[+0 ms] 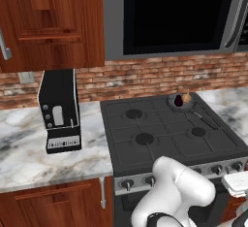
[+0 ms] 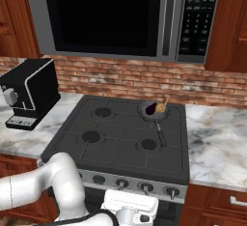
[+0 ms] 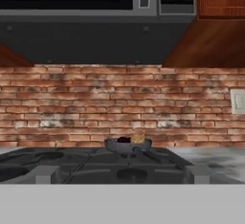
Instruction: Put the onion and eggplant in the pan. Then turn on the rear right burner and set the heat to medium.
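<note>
Claw open, empty; onion (image 2: 162,105), eggplant (image 2: 151,108) in pan (image 2: 146,114) (no legible writing).

The pan (image 1: 180,102) sits on the rear right burner of the stove (image 1: 164,134), its handle (image 1: 206,120) reaching toward the front right burner (image 1: 198,132). In the pan lie the eggplant (image 1: 178,101) and the onion (image 1: 187,98), touching, the eggplant to the left. The worktop (image 1: 43,148) flanks the stove on both sides; a coffee machine (image 1: 59,109) stands on its left part. A brick wall (image 1: 145,78) runs behind, with a microwave (image 2: 125,17) above the stove. Knobs (image 2: 144,187) line the stove's front edge.
</note>
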Controlling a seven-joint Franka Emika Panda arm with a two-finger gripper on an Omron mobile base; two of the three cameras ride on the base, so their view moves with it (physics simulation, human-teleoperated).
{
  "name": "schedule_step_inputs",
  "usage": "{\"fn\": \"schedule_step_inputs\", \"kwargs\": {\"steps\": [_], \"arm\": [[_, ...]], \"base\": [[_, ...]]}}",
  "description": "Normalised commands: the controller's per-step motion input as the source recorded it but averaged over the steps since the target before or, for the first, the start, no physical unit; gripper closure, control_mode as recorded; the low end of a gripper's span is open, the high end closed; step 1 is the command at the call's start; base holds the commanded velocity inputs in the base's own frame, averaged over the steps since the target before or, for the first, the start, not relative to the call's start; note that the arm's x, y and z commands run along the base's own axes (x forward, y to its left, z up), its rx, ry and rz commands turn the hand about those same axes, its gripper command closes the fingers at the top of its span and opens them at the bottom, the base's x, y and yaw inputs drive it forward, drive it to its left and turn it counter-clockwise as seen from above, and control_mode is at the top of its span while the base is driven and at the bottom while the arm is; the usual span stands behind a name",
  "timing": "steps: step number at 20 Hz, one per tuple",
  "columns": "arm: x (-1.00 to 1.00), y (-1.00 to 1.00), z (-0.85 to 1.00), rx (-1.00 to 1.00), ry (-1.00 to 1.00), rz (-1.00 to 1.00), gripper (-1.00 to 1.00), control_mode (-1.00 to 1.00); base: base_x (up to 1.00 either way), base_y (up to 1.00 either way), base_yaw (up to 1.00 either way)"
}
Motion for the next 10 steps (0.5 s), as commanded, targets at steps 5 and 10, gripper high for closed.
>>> {"fn": "schedule_step_inputs", "kwargs": {"steps": [5,10], "arm": [[0.0,0.0,-0.56,-0.05,0.0,0.0,-1.0,-1.0],[0.0,-0.18,-0.4,-0.01,0.0,0.02,-1.0,-1.0]], "base": [[0.0,0.0,0.0],[0.0,0.0,0.0]]}}
